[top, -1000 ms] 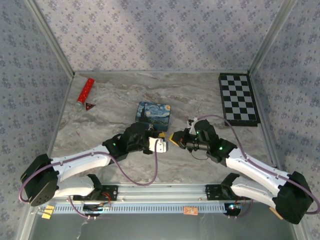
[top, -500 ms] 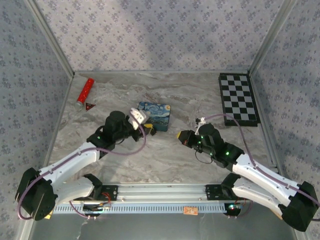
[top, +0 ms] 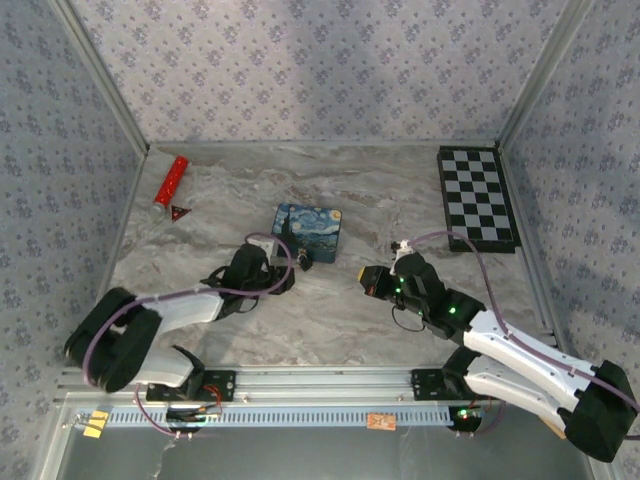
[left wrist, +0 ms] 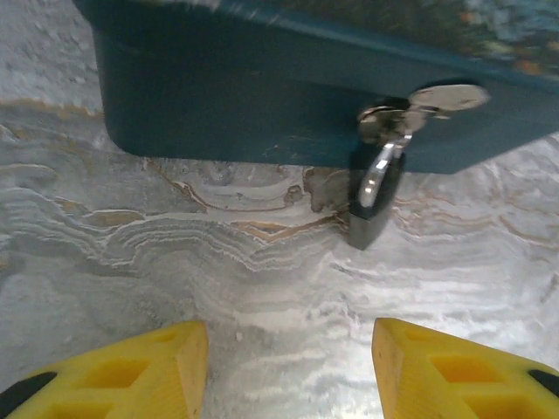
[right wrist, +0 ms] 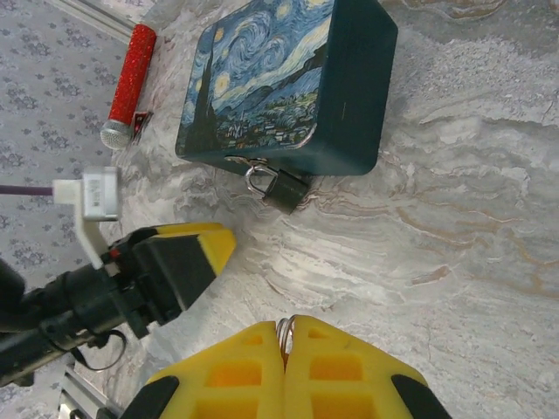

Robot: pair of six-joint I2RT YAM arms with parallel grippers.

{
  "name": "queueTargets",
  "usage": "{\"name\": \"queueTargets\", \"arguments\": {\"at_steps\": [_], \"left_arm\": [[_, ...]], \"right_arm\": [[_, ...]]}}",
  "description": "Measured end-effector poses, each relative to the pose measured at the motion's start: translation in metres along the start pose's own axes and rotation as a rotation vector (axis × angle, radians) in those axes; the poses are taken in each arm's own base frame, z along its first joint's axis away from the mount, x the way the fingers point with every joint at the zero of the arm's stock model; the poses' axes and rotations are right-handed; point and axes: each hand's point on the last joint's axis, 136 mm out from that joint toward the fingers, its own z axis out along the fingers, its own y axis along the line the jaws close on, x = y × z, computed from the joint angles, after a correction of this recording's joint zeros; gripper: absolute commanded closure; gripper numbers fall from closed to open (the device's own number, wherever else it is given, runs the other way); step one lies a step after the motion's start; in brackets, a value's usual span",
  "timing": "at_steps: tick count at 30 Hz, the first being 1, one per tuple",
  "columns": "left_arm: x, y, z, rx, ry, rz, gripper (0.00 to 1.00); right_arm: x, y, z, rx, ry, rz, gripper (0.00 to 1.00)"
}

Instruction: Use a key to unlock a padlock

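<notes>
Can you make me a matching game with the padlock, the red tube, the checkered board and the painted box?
1. padlock
2. red cylinder
3. checkerboard
4. blue painted tin

A. far right side of the table
B. far left, near the wall
C. hooked onto the tin's front
D. middle of the table

Pairs: 1-C, 2-B, 3-A, 4-D

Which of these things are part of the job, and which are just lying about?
Job: padlock, hanging on the tin; silvery bit, likely the key, pinched in the right gripper.
Lying about: red cylinder, red triangle, checkerboard.
</notes>
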Motion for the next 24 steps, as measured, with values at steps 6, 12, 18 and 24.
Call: {"name": "queueTargets", "arguments": {"at_steps": [6, 12, 18, 24], "left_arm": [[-0.001, -0.010, 0.020, 0.044, -0.026, -0.066, 0.47], [-0.012, -0.017, 0.033, 0.079, -0.074, -0.110, 0.55], [-0.027, -0.029, 0.052, 0.130, -0.111, -0.131, 0.63], [-0.030, -0.035, 0.060, 0.164, -0.111, -0.149, 0.69]], "right_arm": [[-0.002, 0.001, 0.002, 0.000, -0.010, -0.002, 1.00], [0.002, -0.004, 0.008, 0.013, -0.004, -0.004, 1.00], [0.002, -0.002, 0.011, 0.010, -0.004, -0.005, 1.00], [0.003, -0.003, 0.011, 0.012, -0.004, -0.006, 1.00]]}}
